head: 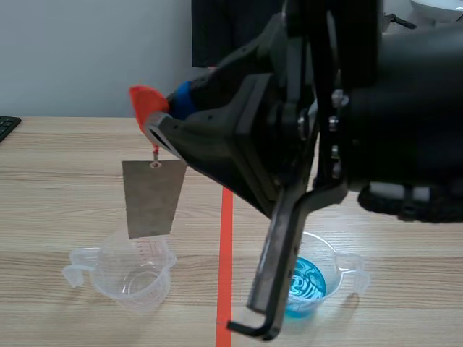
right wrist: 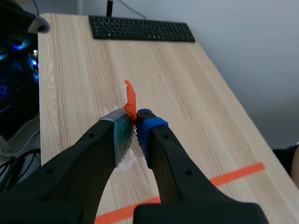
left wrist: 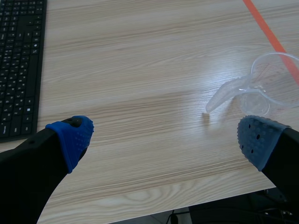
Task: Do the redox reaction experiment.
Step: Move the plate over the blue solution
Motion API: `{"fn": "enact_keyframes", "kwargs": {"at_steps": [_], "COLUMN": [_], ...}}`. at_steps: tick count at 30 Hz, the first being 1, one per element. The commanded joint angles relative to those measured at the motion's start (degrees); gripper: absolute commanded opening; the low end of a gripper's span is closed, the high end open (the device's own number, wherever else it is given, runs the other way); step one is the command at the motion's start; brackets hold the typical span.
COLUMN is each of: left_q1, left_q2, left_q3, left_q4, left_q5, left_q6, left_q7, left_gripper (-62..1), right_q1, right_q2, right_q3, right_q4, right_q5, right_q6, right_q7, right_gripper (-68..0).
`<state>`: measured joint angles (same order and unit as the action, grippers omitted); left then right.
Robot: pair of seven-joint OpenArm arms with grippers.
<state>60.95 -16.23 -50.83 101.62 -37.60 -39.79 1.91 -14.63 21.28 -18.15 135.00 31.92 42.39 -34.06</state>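
Steadiness matters: right claw (right wrist: 135,128) is clamped on the orange tab (head: 147,103), metal plate (head: 152,199) dangling left of centre above the empty cup (head: 137,278), left claw (left wrist: 163,139) apart, so swing it slowly over the blue cup (head: 333,275) lower right.
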Motion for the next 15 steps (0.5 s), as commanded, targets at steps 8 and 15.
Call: {"fn": "enact_keyframes", "kwargs": {"at_steps": [8,15], "left_q1": [-2.1,-2.1], "left_q2": [-0.7,-3.0], "left_q3": [-0.7,-0.6], "left_q4": [1.0,1.0], "left_q5": [-0.8,-0.8], "left_q6": [-0.1,-0.1], "left_q7": [-0.3,-0.4], "left_gripper": [1.4,1.4], "right_q1": [-1.0,-1.0], "right_q2": [-0.2,-0.2], "right_q3": [8.7,16.4], "right_q4": [0.3,0.3], "right_q5": [10.6,17.7], "right_q6": [-0.6,-0.5], "right_q7": [-8.9,-13.7], "right_gripper": [-65.8,-65.8]}}
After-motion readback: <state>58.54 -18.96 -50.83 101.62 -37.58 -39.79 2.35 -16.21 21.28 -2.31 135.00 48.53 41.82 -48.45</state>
